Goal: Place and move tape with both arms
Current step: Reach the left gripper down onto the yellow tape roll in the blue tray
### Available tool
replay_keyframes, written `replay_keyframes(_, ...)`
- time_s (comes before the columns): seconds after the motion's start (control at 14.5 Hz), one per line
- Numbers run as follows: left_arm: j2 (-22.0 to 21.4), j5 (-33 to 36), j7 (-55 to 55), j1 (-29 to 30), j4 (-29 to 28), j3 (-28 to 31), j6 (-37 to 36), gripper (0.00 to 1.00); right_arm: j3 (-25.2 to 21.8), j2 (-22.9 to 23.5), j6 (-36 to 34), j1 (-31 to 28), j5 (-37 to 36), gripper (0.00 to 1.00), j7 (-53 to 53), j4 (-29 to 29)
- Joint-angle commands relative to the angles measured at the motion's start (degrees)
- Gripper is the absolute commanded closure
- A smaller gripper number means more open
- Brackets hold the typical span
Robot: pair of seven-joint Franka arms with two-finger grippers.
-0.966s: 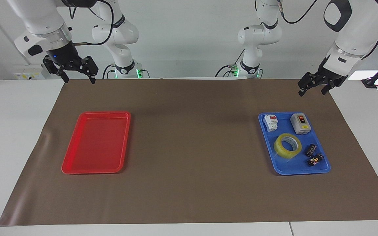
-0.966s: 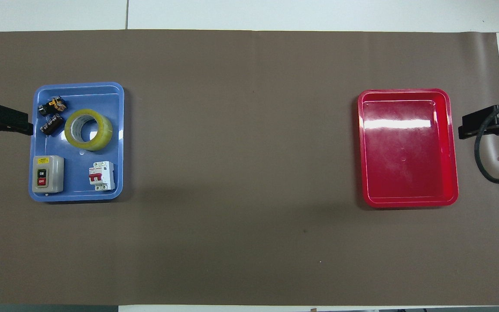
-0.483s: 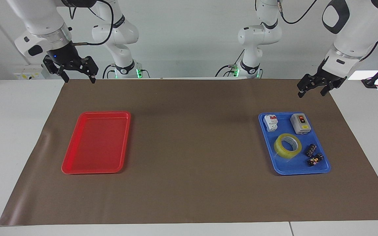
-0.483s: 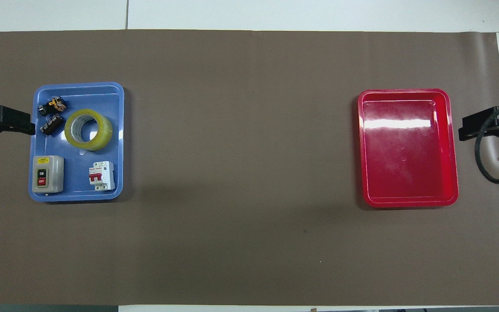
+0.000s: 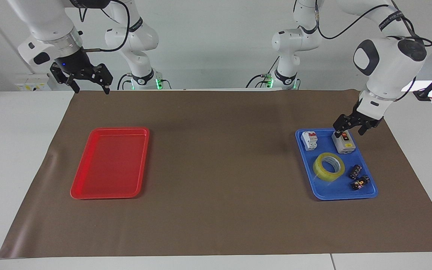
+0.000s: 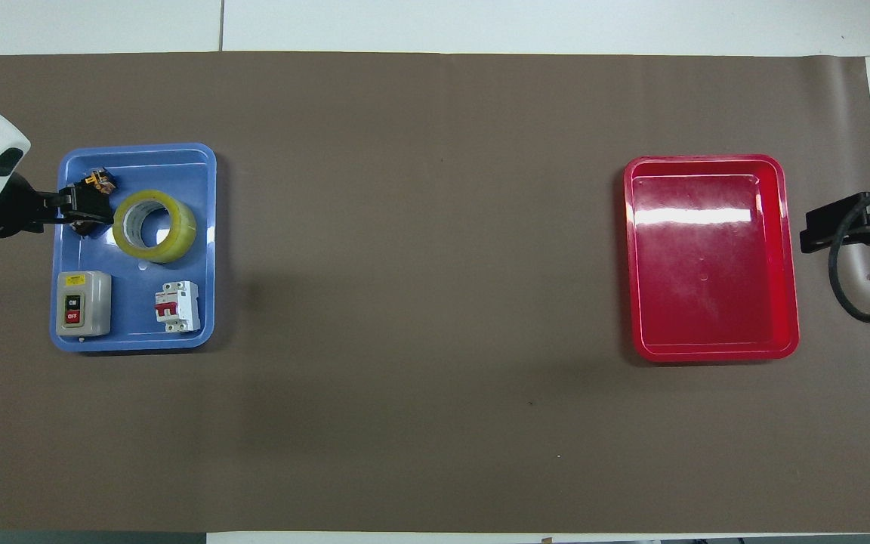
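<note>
The yellow tape roll (image 5: 328,167) lies flat in the blue tray (image 5: 345,197) toward the left arm's end of the table; it also shows in the overhead view (image 6: 154,225). My left gripper (image 5: 349,134) is open and empty, up in the air over the tray, near the small black parts. In the overhead view the left gripper (image 6: 99,215) covers the tray beside the tape. My right gripper (image 5: 88,87) is open and empty, and waits raised over the mat's edge at the right arm's end (image 6: 809,234).
The blue tray (image 6: 208,249) also holds the switch box (image 6: 83,303), a white circuit breaker (image 5: 309,140) and two small black parts (image 5: 355,171). An empty red tray (image 5: 88,195) lies toward the right arm's end (image 6: 707,355). A brown mat (image 5: 216,187) covers the table.
My left arm has swung down and in, bringing its gripper from over the mat's edge to over the blue tray. The right arm has barely moved. The tape has not moved.
</note>
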Motion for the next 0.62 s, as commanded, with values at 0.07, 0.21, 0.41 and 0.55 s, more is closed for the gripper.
replay_keyframes(0.07,5.06,1.13,0.66,0.91,-2.93,0.0,9.48,0.01,0.27,-1.01,0.97,-0.14,-0.67,0.0,-0.55,-1.16)
replay_keyframes(0.21,6.82,1.13,0.75,1.88,-5.22,0.0,14.59,0.01,0.27,-1.01,0.89,-0.23,-0.67,0.0,-0.82,-1.16)
replay_keyframes(0.41,8.49,1.13,2.32,2.76,-7.68,0.0,19.07,0.04,0.27,-1.27,1.76,-0.4,-0.59,0.0,-0.91,-2.2)
replay_keyframes(0.55,9.37,1.13,3.39,3.11,-9.18,0.0,21.71,0.05,0.27,-2.24,4.3,0.12,-0.5,0.0,-0.82,-4.31)
